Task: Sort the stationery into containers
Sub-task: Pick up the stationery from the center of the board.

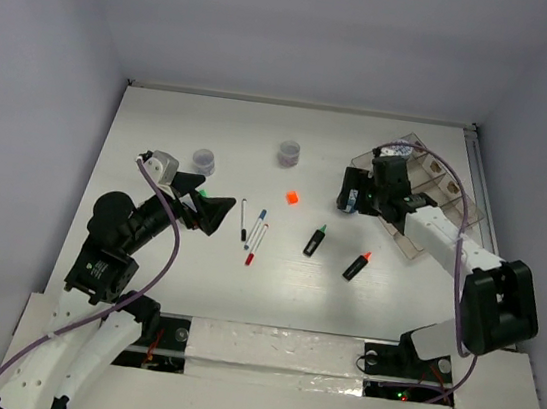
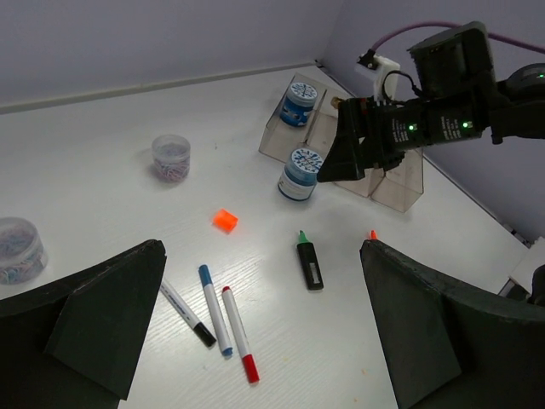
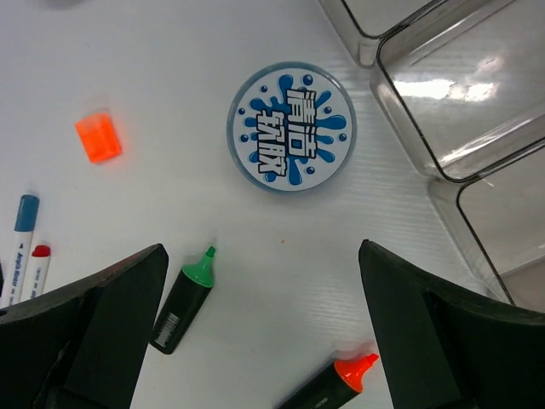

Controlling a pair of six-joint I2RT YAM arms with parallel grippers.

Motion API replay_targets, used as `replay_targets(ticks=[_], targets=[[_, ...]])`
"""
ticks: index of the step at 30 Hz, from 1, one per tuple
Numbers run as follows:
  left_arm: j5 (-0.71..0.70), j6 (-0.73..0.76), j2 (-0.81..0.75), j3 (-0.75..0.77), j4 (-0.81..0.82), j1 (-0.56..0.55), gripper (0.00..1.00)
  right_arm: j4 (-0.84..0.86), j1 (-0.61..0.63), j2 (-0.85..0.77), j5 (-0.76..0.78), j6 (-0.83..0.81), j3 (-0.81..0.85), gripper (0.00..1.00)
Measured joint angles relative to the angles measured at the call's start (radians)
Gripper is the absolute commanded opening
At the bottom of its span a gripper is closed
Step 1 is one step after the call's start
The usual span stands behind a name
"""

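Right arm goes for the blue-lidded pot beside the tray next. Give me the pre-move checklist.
1. Right gripper open, nothing held: ok.
2. Blue-lidded pot upright, lid on: ok.
3. Pot lined up between the fingers: ok, ahead of the tips.
4. Green highlighter and orange highlighter apart from the pot: ok.
5. Tray compartments nearest the pot empty: no, one holds another blue-lidded pot.
6. Left gripper out of the way: ok, far from the pot.
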Motion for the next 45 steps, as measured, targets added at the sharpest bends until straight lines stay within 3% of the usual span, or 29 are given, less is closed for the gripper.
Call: replay_targets(ticks=[14, 23, 28, 29, 30, 34, 37, 45], targets=[[0.013, 0.000, 0.001, 0.000, 0.000, 0.000, 0.99, 0.019, 0.000, 0.233, 0.014, -0.003, 0.106, 0.98], [0.025, 0.000, 0.009, 0.000, 0.000, 0.000, 0.99, 0.038, 0.000, 0.310, 0.064, -0.023, 0.173, 0.84], [0.026, 0.000, 0.014, 0.000, 0.000, 0.000, 0.99, 0.046, 0.000, 0.346, 0.082, -0.034, 0.201, 0.83], [0.026, 0.000, 0.014, 0.000, 0.000, 0.000, 0.99, 0.046, 0.000, 0.353, 0.087, -0.036, 0.207, 0.78], [0.026, 0.000, 0.014, 0.000, 0.000, 0.000, 0.99, 0.046, 0.001, 0.358, 0.091, -0.040, 0.212, 0.65], [0.026, 0.000, 0.014, 0.000, 0.000, 0.000, 0.99, 0.045, 0.002, 0.369, 0.108, -0.050, 0.230, 0.45], [0.026, 0.000, 0.014, 0.000, 0.000, 0.000, 0.99, 0.045, 0.008, 0.371, 0.117, -0.061, 0.235, 0.38], [0.025, 0.000, 0.014, 0.000, 0.000, 0.002, 0.99, 0.045, 0.037, 0.270, 0.098, -0.071, 0.236, 0.37]])
